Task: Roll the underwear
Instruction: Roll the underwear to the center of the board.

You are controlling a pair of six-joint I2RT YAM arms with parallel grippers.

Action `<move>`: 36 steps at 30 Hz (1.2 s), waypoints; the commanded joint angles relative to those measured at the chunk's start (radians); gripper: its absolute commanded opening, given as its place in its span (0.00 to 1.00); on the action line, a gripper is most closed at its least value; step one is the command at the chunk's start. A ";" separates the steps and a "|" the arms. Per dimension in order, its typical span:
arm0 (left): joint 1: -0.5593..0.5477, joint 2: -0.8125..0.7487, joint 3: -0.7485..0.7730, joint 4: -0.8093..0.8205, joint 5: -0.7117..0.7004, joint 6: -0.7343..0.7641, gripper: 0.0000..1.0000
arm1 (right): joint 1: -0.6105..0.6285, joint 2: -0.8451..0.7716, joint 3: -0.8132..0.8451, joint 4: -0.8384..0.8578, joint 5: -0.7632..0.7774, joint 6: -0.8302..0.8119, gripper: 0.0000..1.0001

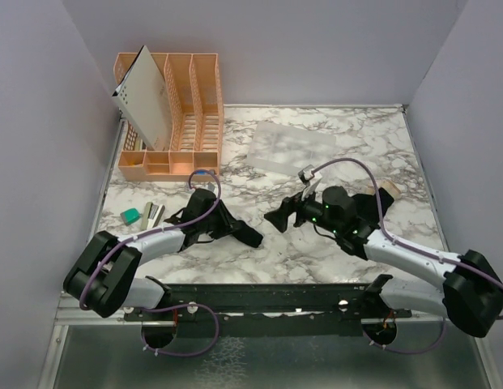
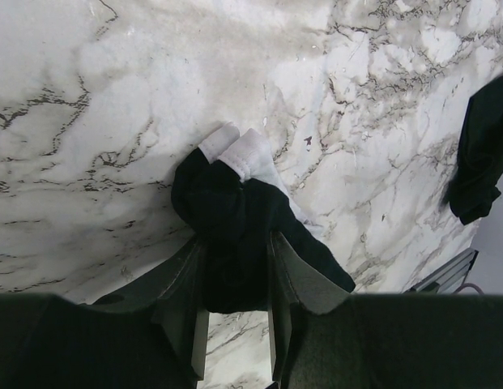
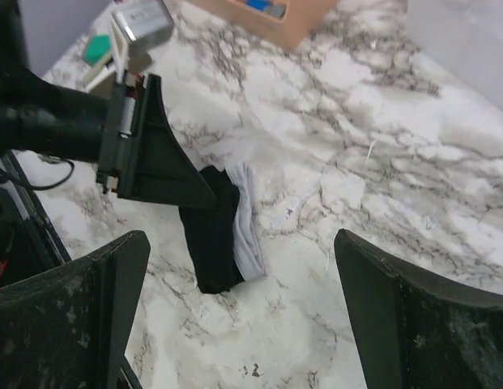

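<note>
From above, the left gripper (image 1: 239, 232) lies low over the marble table (image 1: 316, 259), near its front edge, with a black roll of underwear (image 1: 251, 237) sticking out from its tip. The right gripper (image 1: 282, 212) sits just beside it, pointing toward it, and the two are apart. An orange rack (image 1: 170, 113) stands at the far left corner.

Seen by the left wrist camera, the left gripper (image 2: 235, 243) is clamped partway closed on the underwear (image 2: 227, 194). Both fingers press the sides of the dark bundle, and its white band pokes out ahead onto the table. A dark shape at the right edge cannot be identified.

Seen by the right wrist camera, the right gripper (image 3: 241, 237) stands wide open, its two fingers far apart at the bottom corners with nothing between them and touching nothing. Ahead of it, the left gripper (image 3: 198, 194) pinches one end of the underwear (image 3: 211, 243), which rests on the table as a narrow black strip with a pale band along one side.
</note>
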 commanded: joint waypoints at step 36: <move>0.010 0.084 0.067 -0.185 0.036 0.009 0.34 | 0.525 0.673 0.106 0.408 0.625 -0.711 0.86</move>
